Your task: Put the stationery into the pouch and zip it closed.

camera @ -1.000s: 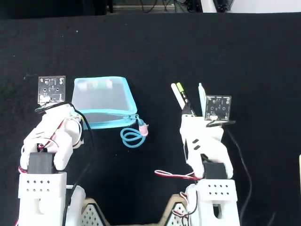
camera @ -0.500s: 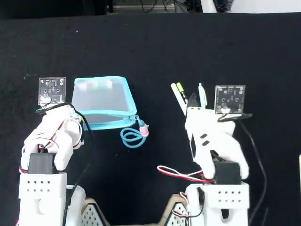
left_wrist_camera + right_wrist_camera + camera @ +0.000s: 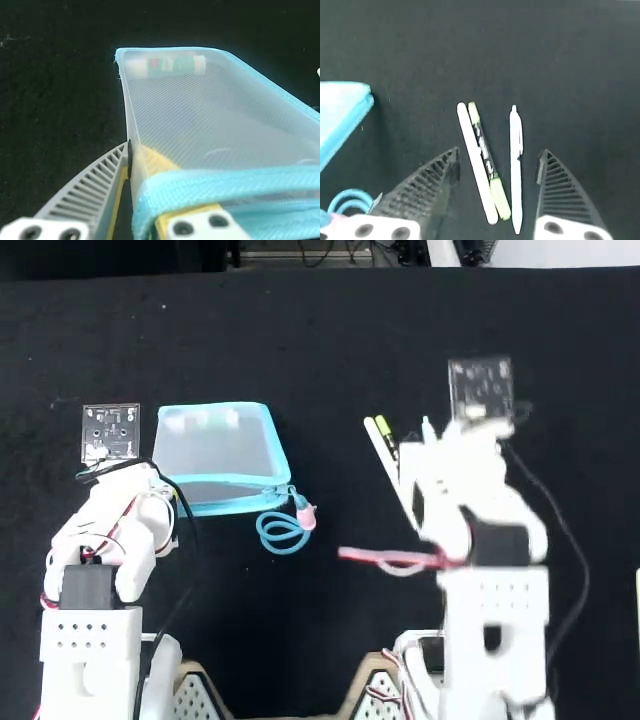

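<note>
The high view looked down on the black surface (image 3: 320, 330) from overhead. Each wrist view faced out past its own jaws: the left close against the translucent turquoise-trimmed mesh pouch (image 3: 210, 115), the right farther off, sharing that pouch's corner.

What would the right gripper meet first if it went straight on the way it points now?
The three pens: two white ones and a highlighter lie straight ahead, in line with the gap between the right gripper's open fingers. Which it touches first is unclear.
</note>
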